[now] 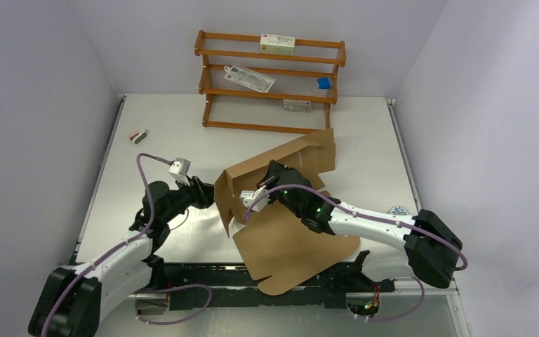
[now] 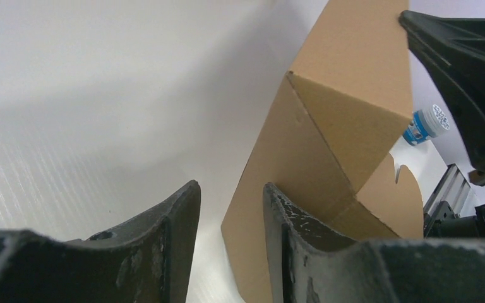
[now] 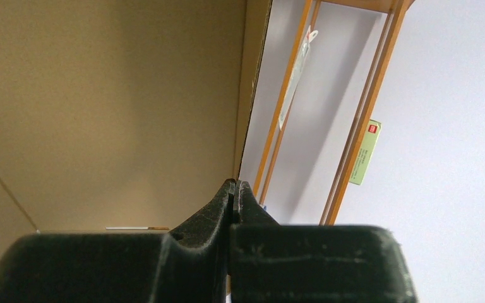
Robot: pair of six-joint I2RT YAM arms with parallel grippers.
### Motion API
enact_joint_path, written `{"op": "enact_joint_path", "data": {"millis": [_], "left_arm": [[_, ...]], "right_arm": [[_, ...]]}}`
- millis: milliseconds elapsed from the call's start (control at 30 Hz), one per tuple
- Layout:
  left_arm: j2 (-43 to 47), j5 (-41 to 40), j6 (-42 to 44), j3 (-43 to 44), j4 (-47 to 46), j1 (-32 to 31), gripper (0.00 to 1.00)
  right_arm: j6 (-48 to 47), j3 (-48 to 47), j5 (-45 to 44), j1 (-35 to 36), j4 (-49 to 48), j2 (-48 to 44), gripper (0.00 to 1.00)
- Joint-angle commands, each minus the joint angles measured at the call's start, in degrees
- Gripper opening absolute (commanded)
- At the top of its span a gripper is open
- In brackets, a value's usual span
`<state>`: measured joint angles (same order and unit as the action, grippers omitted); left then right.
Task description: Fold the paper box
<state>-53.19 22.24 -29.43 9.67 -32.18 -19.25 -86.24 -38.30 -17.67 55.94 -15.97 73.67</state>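
Logged paper box point(image 1: 291, 246) in the middle of the table point(image 1: 154, 126), just ahead of the arm bases. Base panel flat, left wall stood up, far panel tilted up toward the wooden rack point(image 1: 270, 91).

Found right gripper point(image 1: 274, 168) clenched tight with nothing between the tips, reaching inside the box close to the raised far panel. Cannot tell from the wrist view whether the tips actually touch cardboard.

Found left gripper point(image 1: 205, 195) just outside the left wall, jaws parted with bare table and the wall edge in the gap. Wall edge sits just beside one finger point(image 2: 290, 221).

Judged step: squaring up the left wall.
- Pin the base near the crease with the closed right tips.
- Push or pinch the wall close to its scored fold, not mid-panel.
- Go slowly; corrugated board likely to spring back.

Noted small cartons point(image 1: 277, 44) on the rack shelves and a small dark item point(image 1: 138, 135) far left, well apart. Far flap close to the rack's foot, so it may snag. Right forearm across the base panel probably in the way of later flaps.
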Motion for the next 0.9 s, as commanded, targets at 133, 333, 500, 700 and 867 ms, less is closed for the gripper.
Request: {"op": "enact_joint_path", "data": {"millis": [133, 333, 500, 700, 867], "left_arm": [[3.0, -1.2, -2.0, 0.3, 3.8, -1.1, 0.50], [-8.0, -3.2, -2.9, 6.4, -0.3, -1.1, 0.50], [-16.3, -6.6, -1.1, 14.4, -0.4, -1.1, 0.50], [-24.8, -10.1, 0.3, 24.7, 0.0, -0.9, 0.50], [-31.6, -9.2, 2.0, 32.2, -0.1, -0.5, 0.50]], "right_arm": [[1.9, -0.8, -2.8, 0.4, -0.4, 2.7, 0.00], [2.9, -5.4, -5.6, -1.8, -2.7, 7.5, 0.00], [7.0, -9.7, -8.0, -2.9, -4.2, 10.9, 0.00], [10.5, -13.3, -9.7, -5.6, -4.6, 13.8, 0.00], [12.8, -15.3, -9.6, -8.2, -5.3, 14.5, 0.00]]}}
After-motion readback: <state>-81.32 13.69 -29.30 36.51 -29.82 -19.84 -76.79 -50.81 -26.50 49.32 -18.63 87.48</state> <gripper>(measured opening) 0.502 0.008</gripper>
